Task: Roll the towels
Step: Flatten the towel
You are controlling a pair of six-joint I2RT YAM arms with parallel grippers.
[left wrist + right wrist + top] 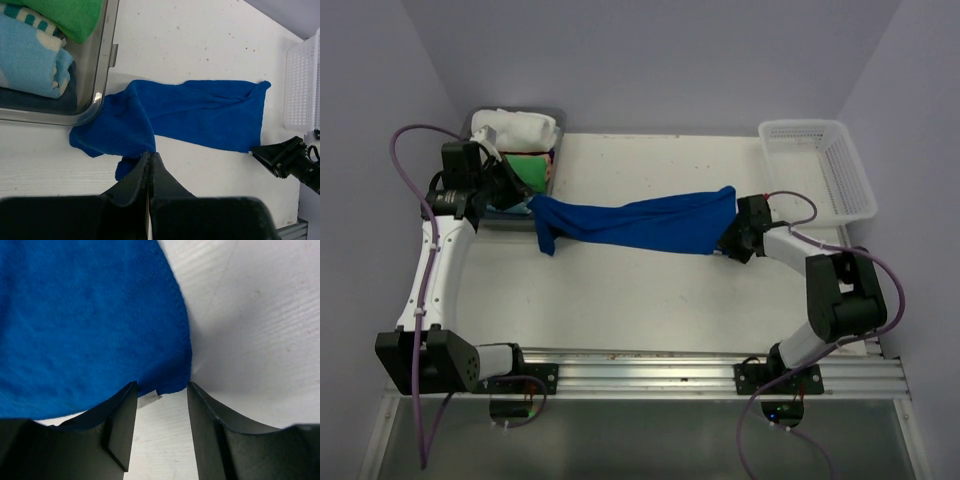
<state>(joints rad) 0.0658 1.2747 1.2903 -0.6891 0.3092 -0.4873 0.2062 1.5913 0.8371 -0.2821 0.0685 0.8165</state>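
- The left gripper [150, 165] is clenched on a bunched fold at the blue towel's [200, 115] left end, seemingly to anchor that end so the cloth can be pulled flat.
- The right gripper [162, 387] has its jaws apart around the opposite corner (a small tag shows between them), placed to grip, not yet squeezing.
- The blue towel lies stretched across the table [650, 300], between the tray [107, 55] of folded towels [30, 55] and the basket [803, 125].
- It looks soft, wrinkled and partly folded over, unrolled.

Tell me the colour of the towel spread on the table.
The towel is plain dark blue, best seen in the left wrist view.
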